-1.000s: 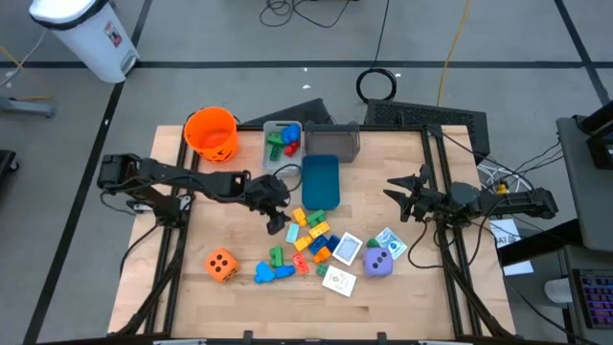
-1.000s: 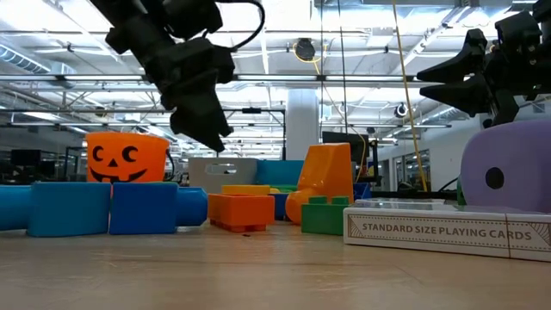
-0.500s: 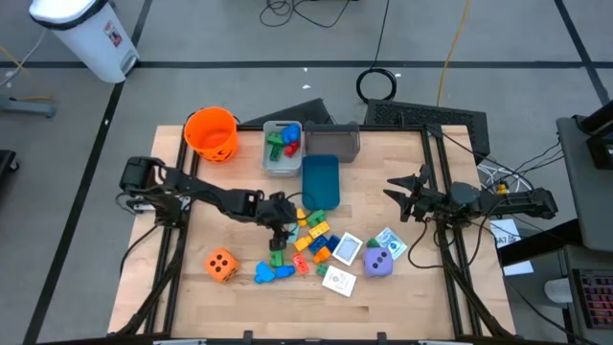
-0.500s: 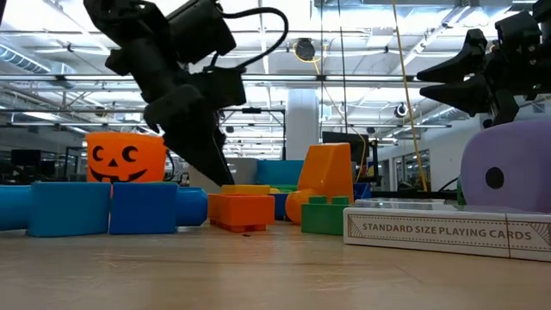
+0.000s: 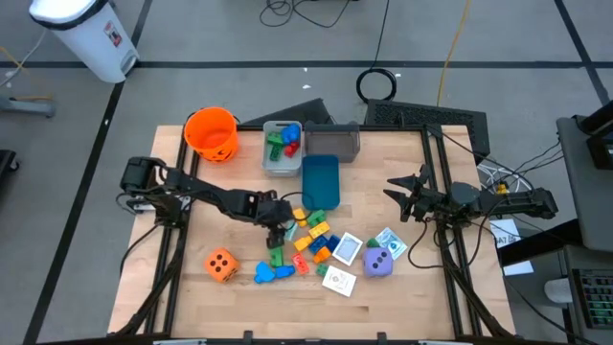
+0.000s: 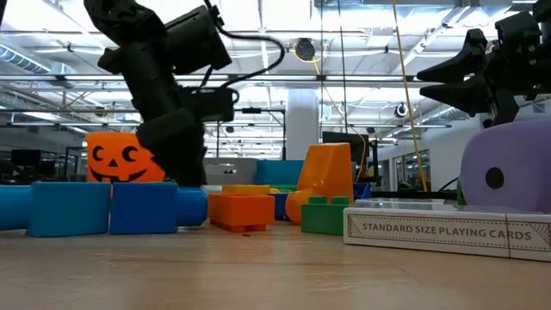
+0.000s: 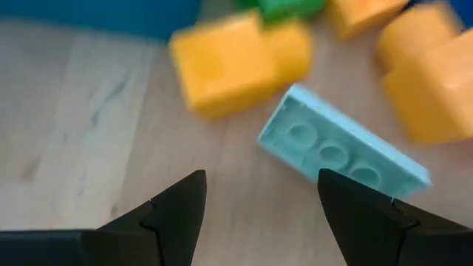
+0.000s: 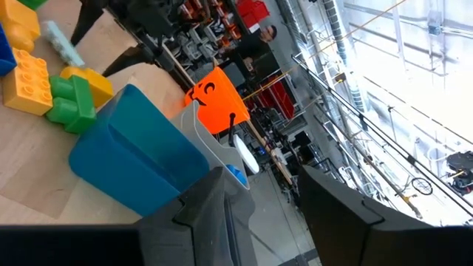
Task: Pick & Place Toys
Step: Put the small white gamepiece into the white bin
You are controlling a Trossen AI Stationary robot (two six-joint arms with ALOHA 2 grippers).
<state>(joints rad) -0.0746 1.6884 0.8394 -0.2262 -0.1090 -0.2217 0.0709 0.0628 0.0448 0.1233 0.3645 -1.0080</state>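
Up near the tabletop's [image 5: 192,287] far edge, a clear plastic bin [image 5: 282,149] holds red, green and blue blocks. Left gripper [image 5: 276,233], fingers apart, hangs low over a pale-teal flat brick [image 7: 341,144] among scattered plastic blocks [image 5: 311,238]. Right gripper [image 5: 395,195] waits open.

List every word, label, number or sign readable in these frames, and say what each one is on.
"STANDARD SIZE PLAYING CARDS": printed on the side of the white card box, low view, lying in front of the purple die.
Pips, no digits, on the purple die and the orange dotted die.
A carved-face design, no text, on the pumpkin bucket.
Prints on the flat picture cards: too small to read.
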